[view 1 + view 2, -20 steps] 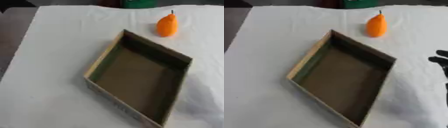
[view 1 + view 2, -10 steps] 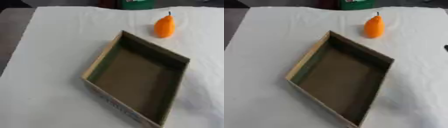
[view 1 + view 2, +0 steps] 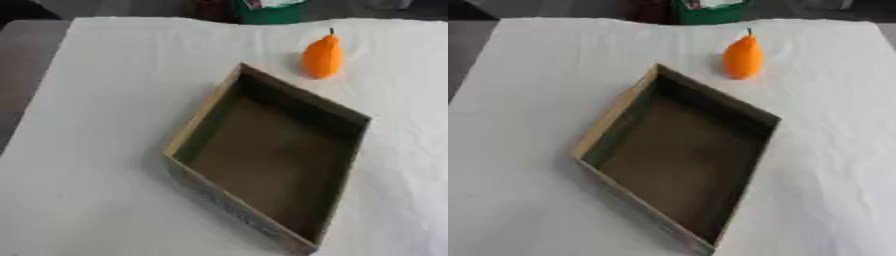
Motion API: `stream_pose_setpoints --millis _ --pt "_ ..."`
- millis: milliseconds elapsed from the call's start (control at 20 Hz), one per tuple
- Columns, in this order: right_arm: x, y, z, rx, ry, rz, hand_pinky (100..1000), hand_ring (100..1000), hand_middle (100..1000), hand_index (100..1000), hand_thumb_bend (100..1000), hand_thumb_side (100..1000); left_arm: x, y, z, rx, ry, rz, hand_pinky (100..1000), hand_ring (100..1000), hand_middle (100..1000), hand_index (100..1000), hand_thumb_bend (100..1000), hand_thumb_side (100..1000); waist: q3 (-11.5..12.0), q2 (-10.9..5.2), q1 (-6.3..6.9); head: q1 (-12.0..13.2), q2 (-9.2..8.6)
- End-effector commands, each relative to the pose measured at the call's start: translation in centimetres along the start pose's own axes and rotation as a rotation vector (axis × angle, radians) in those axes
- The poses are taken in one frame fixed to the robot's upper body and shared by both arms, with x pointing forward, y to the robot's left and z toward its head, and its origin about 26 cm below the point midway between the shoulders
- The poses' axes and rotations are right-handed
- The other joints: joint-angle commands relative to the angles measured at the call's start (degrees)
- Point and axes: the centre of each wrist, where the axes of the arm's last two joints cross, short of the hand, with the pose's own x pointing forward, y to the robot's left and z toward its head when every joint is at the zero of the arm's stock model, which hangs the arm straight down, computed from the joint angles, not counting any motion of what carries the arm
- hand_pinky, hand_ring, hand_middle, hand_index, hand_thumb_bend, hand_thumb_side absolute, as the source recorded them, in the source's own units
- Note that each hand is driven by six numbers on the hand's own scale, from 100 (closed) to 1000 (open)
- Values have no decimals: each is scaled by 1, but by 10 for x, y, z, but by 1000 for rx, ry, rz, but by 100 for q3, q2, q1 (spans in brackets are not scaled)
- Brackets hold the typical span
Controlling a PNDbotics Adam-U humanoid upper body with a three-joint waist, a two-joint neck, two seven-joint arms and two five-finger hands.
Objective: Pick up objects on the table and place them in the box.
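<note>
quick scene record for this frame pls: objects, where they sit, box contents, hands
surface: table under a white cloth
box: open cardboard box, set askew mid-table, corner toward the camera
box contents: nothing visible inside
object to pick: orange pear-shaped fruit, upright with stem up, on the cloth beyond the box's far corner, apart from it
background: green container at the table's far edge
hands: neither in view
task status: fruit not yet in box

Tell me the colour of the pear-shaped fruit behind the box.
Orange, with a dark stem; the fruit shows best in the right eye view.
</note>
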Motion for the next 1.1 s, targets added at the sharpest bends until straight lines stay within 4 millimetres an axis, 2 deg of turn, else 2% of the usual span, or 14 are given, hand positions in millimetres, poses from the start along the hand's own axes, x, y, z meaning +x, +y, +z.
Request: stream_pose_setpoints --millis 50,250,350,550,800,1100 --pt "-18 -27 -19 84 73 107 842 841 857 991 224 1000 7 0 -6 -29 -30 5 427 581 654 643 100 747 33 -113 -17 -96 46" --pt "-55 -42 -29 162 158 189 846 850 862 992 320 1000 7 -1 -6 -43 -27 9 428 581 654 643 100 747 145 -94 -45 -222 74" --pt "-72 -45 -32 213 189 219 845 857 852 997 407 1000 7 -2 -6 -48 -27 12 428 581 654 643 100 747 210 -73 -63 -295 45" --pt "-97 -44 -36 307 230 269 846 866 854 1000 488 1000 7 -3 -6 -56 -23 17 428 581 655 643 100 747 305 -18 -86 -381 -62" --pt "-117 -33 -37 396 261 329 839 871 853 1000 512 1000 7 -5 -7 -65 -23 27 429 581 656 642 100 746 354 54 -115 -457 -163" --pt "-132 -17 -27 462 298 398 828 876 852 1000 523 1000 8 -7 -7 -68 -24 37 430 581 656 640 100 746 405 120 -149 -513 -252"
